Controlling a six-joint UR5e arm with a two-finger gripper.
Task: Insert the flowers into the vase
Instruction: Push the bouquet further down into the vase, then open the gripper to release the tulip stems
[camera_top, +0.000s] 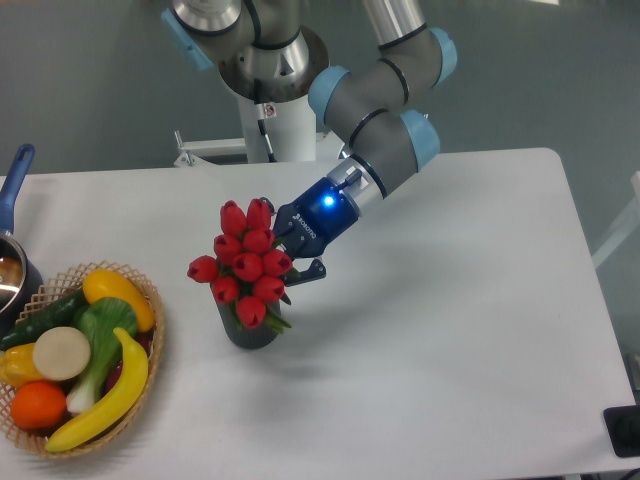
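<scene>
We have one fixed view, set high in front of the surface (450, 300). It looks down toward the arm's base (270, 120)

**Little legible lettering**

The gripper (291, 252) bears small white lettering along its dark body, too tiny to read. A small label (268, 110) sits on the arm's white base column (285, 130), also unreadable.
</scene>
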